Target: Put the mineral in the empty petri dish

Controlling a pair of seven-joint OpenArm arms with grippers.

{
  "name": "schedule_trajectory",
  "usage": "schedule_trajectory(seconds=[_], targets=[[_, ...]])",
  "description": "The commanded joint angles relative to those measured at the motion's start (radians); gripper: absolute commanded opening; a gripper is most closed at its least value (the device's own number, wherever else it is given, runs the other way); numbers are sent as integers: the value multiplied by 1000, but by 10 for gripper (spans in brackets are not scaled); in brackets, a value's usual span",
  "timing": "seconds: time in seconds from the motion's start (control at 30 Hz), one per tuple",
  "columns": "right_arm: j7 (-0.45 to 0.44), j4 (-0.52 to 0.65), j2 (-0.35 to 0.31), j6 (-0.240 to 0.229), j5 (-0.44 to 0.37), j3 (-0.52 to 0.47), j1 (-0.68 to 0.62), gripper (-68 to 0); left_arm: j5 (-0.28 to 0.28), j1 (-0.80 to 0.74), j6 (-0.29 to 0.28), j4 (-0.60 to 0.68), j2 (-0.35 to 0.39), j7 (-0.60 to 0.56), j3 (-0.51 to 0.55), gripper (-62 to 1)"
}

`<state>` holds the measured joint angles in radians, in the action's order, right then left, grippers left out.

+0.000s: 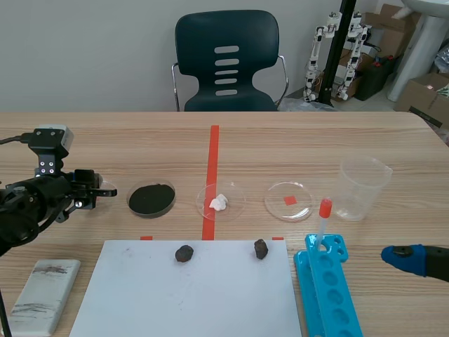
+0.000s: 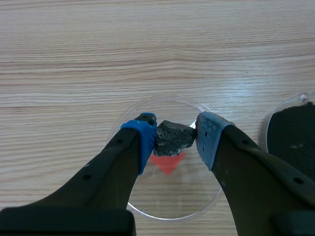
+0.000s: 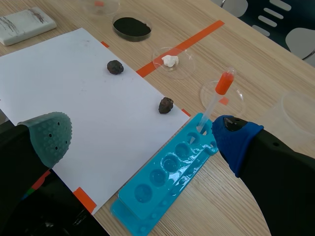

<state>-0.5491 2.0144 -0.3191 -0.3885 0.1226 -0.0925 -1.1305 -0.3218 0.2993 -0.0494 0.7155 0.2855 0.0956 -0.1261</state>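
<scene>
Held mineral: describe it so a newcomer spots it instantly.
Start at the wooden table's left end, where the left hand sits over a clear petri dish beside the black-powder dish. The mineral is the dark grey angular lump pinched between its dotted pads; the two similar dark lumps lie loose on the white sheet.

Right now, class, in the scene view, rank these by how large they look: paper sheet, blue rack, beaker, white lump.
1. Paper sheet
2. Blue rack, though its nearness flatters it
3. Beaker
4. White lump
</scene>
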Motion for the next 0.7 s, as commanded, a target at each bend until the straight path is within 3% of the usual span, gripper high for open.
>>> schedule_trajectory(seconds=[0.0, 0.67], targets=[[-14, 9, -3, 3, -11, -9, 0, -84, -3, 20, 2, 7, 8, -20, 1, -511], [-14, 9, -3, 3, -11, -9, 0, -84, 1, 37, 2, -45, 8, -26, -32, -511]])
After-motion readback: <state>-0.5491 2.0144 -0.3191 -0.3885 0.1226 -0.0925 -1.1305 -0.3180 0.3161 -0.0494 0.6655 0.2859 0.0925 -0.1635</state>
